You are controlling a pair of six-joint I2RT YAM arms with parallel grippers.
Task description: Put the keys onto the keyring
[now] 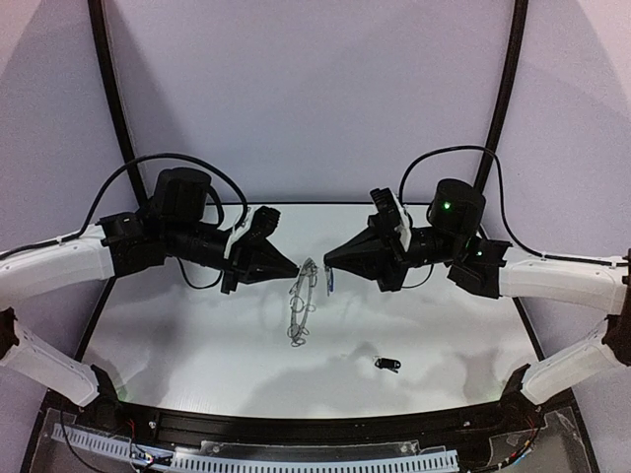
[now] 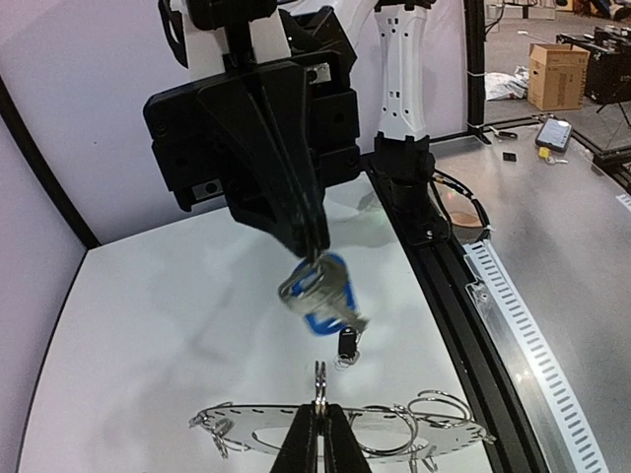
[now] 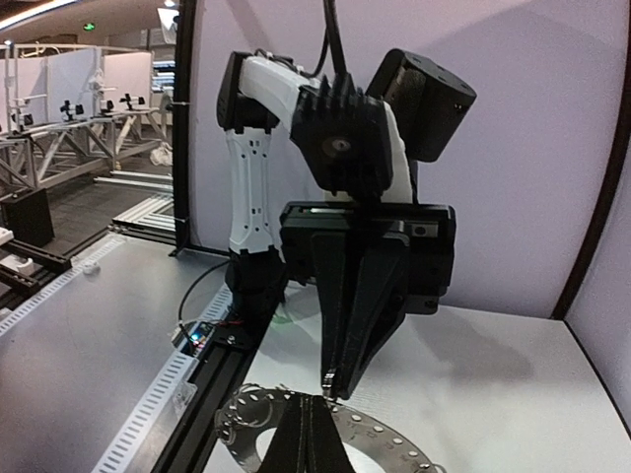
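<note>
My left gripper (image 1: 294, 268) is shut on a thin wire loop (image 2: 320, 382) at the edge of the keyring (image 1: 302, 305). The flat grey ring hangs from it clear of the table. In the left wrist view the ring (image 2: 227, 419) hangs under my fingers (image 2: 321, 406). My right gripper (image 1: 327, 263) faces it tip to tip, shut on the blue-headed key (image 2: 325, 294), held just beyond the loop. The black-headed key (image 1: 387, 365) lies on the table, also seen in the left wrist view (image 2: 347, 343). In the right wrist view the blue key is hidden below my fingers (image 3: 317, 399); the ring (image 3: 389, 434) shows.
The white table (image 1: 197, 335) ends at a black rail (image 1: 296, 434) along the near edge. Purple walls and two black curved posts (image 1: 116, 108) close in the back. Both arms reach in from the sides and meet over the middle of the table.
</note>
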